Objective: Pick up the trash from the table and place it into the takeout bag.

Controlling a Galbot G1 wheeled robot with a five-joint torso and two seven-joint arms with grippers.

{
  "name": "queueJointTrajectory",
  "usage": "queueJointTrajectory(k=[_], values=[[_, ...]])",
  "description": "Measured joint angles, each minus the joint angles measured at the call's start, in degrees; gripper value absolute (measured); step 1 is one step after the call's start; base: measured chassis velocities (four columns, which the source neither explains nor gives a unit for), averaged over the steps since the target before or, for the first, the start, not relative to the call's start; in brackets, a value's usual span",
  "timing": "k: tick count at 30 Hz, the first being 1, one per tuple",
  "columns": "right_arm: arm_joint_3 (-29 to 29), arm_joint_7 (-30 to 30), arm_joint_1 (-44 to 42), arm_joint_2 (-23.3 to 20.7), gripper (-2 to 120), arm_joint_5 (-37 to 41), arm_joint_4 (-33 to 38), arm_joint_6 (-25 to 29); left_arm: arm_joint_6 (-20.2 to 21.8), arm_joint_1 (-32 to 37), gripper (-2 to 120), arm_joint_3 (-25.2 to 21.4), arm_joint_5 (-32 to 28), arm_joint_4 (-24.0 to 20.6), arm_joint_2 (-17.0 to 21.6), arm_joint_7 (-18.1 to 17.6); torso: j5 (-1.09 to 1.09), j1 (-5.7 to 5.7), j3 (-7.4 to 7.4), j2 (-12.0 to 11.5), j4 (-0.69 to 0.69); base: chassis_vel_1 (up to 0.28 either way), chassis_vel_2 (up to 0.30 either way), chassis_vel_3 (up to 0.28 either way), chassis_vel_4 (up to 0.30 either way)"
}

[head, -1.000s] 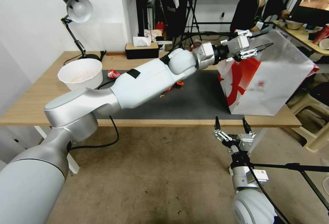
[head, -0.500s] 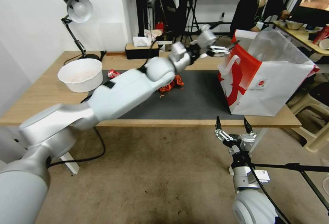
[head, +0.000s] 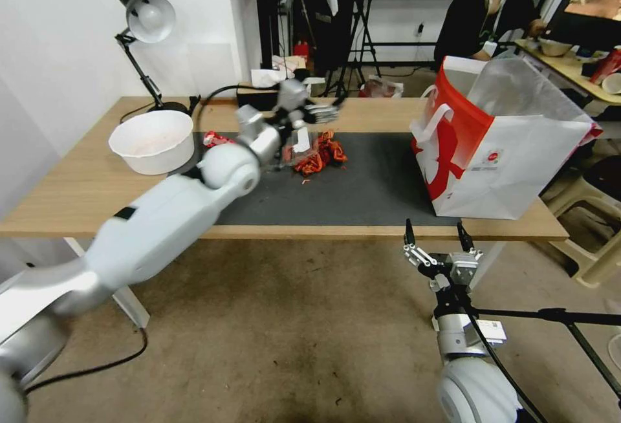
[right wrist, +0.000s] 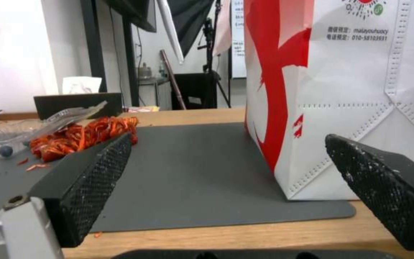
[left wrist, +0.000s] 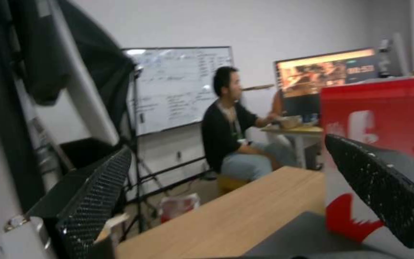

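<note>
Above the trash (head: 320,151), left gripper (head: 323,111) gapes empty.

Desk lamp (head: 145,19), white bowl (head: 151,140), black tissue box (head: 266,94), whiteboard (left wrist: 176,86)

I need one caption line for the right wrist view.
Open right claw at table edge, facing takeout bag and orange-red trash on dark mat.

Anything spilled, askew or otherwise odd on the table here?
Small orange-red scraps lie loose on the dark mat, strewn off the orange-red crayfish shell pile. The takeout bag stands upright. The left claw, open, is over the pile.
</note>
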Motion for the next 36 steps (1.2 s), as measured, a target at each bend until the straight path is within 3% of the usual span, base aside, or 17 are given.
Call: queueJointTrajectory(k=[6, 7, 10, 15, 27, 36], values=[[-0.6, 0.02, 0.37, -0.13, 100, -0.02, -0.08, -0.27, 2.38, 11.95, 100, -9.9, 0.2, -6.24, 3.47, -0.57, 0.02, 0.0, 0.0, 0.0, 0.0, 0.0, 0.0, 0.0, 0.0], [-0.6, 0.02, 0.37, -0.13, 100, -0.02, -0.08, -0.27, 2.38, 11.95, 100, -9.9, 0.2, -6.24, 3.47, -0.57, 0.02, 0.0, 0.0, 0.0, 0.0, 0.0, 0.0, 0.0, 0.0], [-1.09, 0.02, 0.65, -0.15, 100, -0.08, -0.23, -0.54, 3.37, 19.51, 100, -15.73, 1.77, -11.05, 4.8, -0.87, 0.02, 0.0, 0.0, 0.0, 0.0, 0.0, 0.0, 0.0, 0.0], [-1.38, 0.02, 0.66, -0.09, 100, -0.25, -0.5, -0.56, 3.78, 26.87, 100, -20.97, 5.55, -15.28, 5.05, -1.53, 0.02, 0.0, 0.0, 0.0, 0.0, 0.0, 0.0, 0.0, 0.0], [-1.42, 0.07, 0.61, -0.02, 100, -0.37, -0.59, -0.56, 3.78, 47.1, 100, -34.01, 14.55, -22.82, 1.07, -3.53, 0.02, 0.0, 0.0, -0.01, 0.01, 0.0, 0.0, 0.0, 0.0], [-1.02, 0.33, 0.45, 0.66, 100, -0.93, -0.67, -0.48, 3.84, 54.52, 100, -38.79, 18.36, -24.18, -2.83, -4.81, 0.01, 0.0, 0.0, -0.01, -0.02, 0.0, 0.0, 0.0, 0.0]])
